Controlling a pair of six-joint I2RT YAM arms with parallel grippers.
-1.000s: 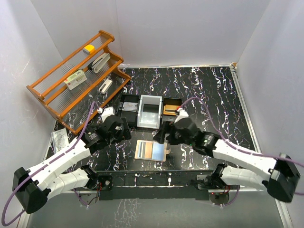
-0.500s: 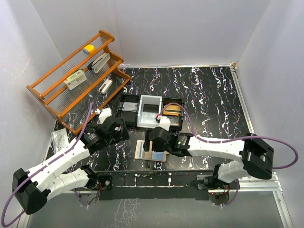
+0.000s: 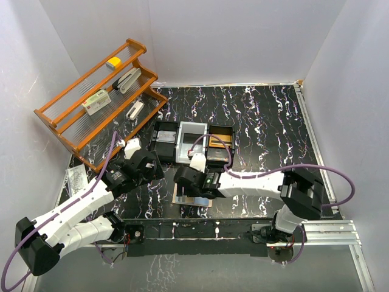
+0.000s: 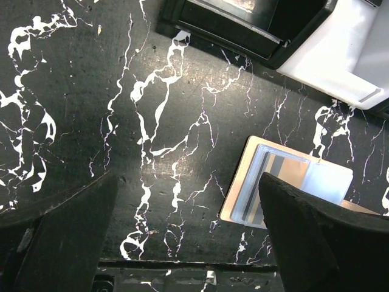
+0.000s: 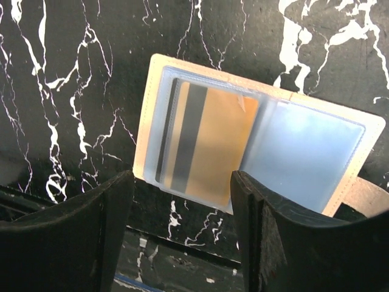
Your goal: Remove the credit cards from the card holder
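Black, white-veined worktop (image 3: 267,121) carries the card holder (image 5: 258,146) near its front edge, spread open and flat. The left hand (image 4: 188,243) hangs just beside it and the right hand (image 5: 176,237) hovers directly over it, the left wide open, the right partly open, both empty. An orange-brown credit card (image 5: 209,143) sits in one clear pocket, so this looks like the approach to a pull; next the right hand should lower, pinch that card's edge and slide it out while the holder is held down.
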